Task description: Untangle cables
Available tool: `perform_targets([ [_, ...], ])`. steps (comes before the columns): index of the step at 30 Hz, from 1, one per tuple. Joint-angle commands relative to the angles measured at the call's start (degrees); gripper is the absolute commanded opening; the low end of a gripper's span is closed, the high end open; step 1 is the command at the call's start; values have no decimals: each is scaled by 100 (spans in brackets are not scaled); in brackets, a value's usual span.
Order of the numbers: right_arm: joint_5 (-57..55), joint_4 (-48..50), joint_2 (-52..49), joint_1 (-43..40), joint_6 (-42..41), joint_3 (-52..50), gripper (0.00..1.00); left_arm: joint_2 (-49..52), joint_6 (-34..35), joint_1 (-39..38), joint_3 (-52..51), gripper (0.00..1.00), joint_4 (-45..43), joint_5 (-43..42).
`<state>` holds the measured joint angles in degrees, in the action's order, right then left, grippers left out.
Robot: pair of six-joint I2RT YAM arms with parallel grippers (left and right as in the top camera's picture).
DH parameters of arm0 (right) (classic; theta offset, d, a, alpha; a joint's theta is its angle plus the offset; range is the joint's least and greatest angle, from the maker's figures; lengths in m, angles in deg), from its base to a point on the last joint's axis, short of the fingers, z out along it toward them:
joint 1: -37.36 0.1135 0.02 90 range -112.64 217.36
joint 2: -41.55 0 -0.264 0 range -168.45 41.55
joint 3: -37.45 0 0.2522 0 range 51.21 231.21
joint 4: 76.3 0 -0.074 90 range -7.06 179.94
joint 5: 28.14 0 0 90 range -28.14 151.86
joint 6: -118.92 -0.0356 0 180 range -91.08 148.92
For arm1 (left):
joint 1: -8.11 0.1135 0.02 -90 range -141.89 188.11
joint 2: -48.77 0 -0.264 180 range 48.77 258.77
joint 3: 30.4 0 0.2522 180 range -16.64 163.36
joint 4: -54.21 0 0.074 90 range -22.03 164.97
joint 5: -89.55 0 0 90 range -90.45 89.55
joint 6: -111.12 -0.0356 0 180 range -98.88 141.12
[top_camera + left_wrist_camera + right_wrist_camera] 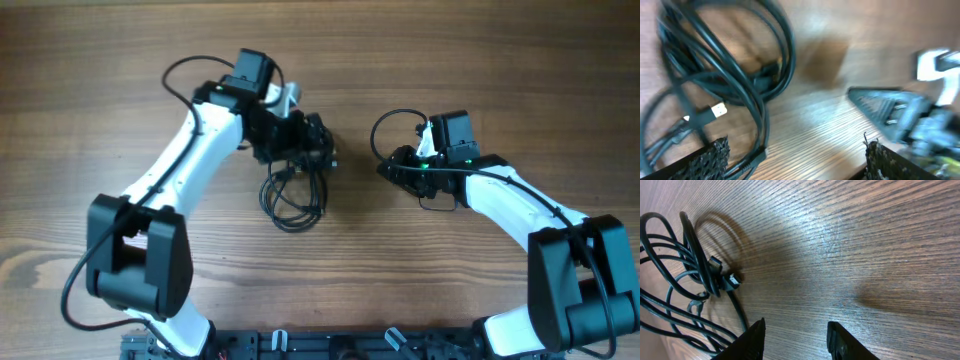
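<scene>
The cables [293, 196] lie as a loose black bunch of loops on the wooden table, just below my left gripper [318, 148]. In the left wrist view the cables [735, 75] fill the left side, with a silver-tipped plug [718, 110] among them. There my left gripper [795, 156] stands wide open, and one cord runs along the inside of its left pad [710, 159]. My right gripper [392, 168] is to the right of the bunch, apart from it. In the right wrist view it [797, 330] is open over bare wood, with the cables [690, 275] off to its left.
The right gripper's dark body [895, 110] shows across the table in the left wrist view. Arm wiring loops above each wrist [385, 125]. Both arm bases [140, 250] stand near the front edge. Bare wood lies between the two grippers.
</scene>
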<state>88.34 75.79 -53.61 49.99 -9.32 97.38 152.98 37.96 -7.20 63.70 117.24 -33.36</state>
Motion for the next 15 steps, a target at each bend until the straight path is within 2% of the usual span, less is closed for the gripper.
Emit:
perform_targets([
  [1,-122,0,-28,20,74,20,42,-719,11,566,520,90,-66,-616],
  [3,-122,4,-26,20,74,20,42,-896,9,691,518,88,-42,-435],
  [4,-122,7,-26,20,74,20,39,-938,9,728,518,83,44,-186],
  [5,-122,20,-26,20,74,22,35,-946,9,758,518,71,155,155],
  [6,-120,46,-26,20,76,22,33,-946,9,787,518,55,284,540],
  [7,-114,68,-24,17,76,24,28,-933,11,817,518,25,420,957],
  [8,-37,76,-4,17,105,42,23,-909,13,848,516,4,538,1351],
  [10,507,175,83,20,474,114,8,-855,11,901,509,4,763,1937],
  [11,804,192,149,20,608,179,5,-822,11,922,492,4,835,2074],
  [15,1996,514,533,61,833,501,5,-748,13,944,284,4,833,2098],
])
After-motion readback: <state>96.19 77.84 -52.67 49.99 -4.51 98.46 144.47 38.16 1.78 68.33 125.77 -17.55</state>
